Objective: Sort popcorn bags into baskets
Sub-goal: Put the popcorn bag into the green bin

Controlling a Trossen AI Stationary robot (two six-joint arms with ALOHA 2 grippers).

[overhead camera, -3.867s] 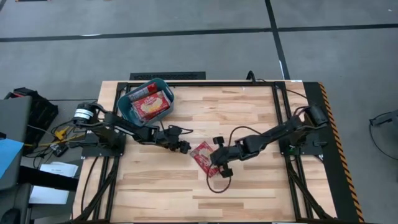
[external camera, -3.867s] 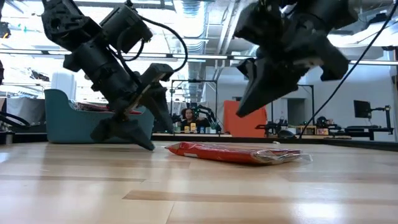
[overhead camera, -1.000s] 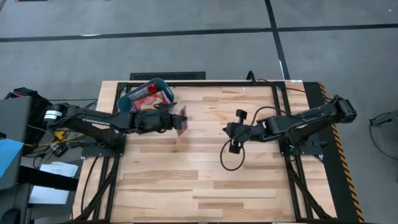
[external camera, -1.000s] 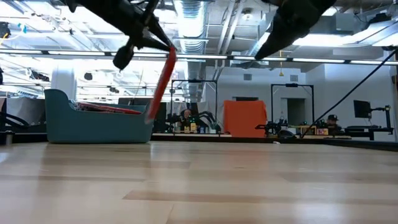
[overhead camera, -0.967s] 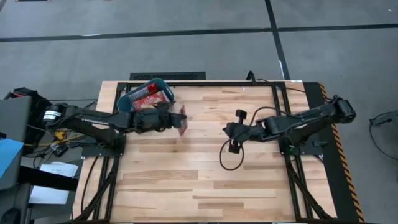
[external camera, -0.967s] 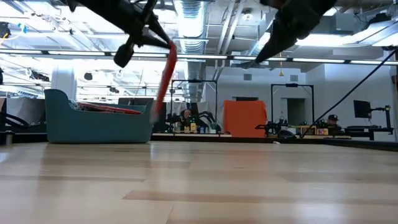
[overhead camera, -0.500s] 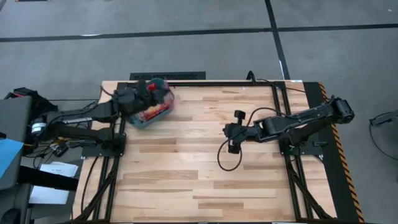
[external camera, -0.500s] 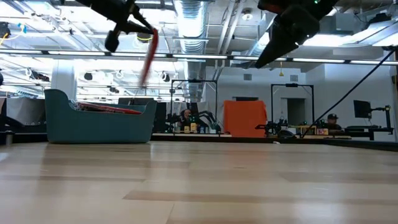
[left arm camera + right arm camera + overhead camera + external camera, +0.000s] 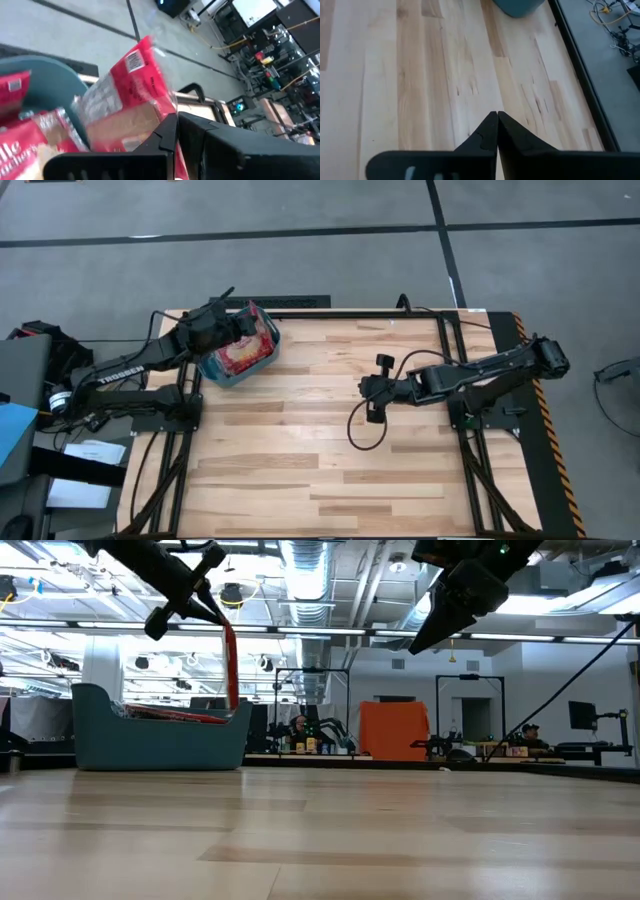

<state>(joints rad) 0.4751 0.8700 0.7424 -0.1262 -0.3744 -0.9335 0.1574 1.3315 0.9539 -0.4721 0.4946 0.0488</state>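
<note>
- The left gripper (image 9: 243,323) is hanging over the teal bin (image 9: 216,370) at the table's (image 9: 330,440) far left corner, its fingers (image 9: 165,137) pinched tight on one red popcorn bag (image 9: 131,92).
- The bag is dangling edge-down from the fingers, its lower edge just below the bin's rim, probably so that it drops flat onto the packets already inside once let go.
- Holding it by one edge is leaving the rest of the packet free below the fingers, which suits a drop into a walled bin.
- The right gripper (image 9: 372,393) is waiting above bare table, well apart from the bin; its fingers (image 9: 490,132) are pressed together with nothing between them, likely parked out of the left arm's way.
- Count: one bin; one bag in the fingers; at least one more lying in the bin, though how many are stacked there I cannot tell. No bag is showing on the bare table.
</note>
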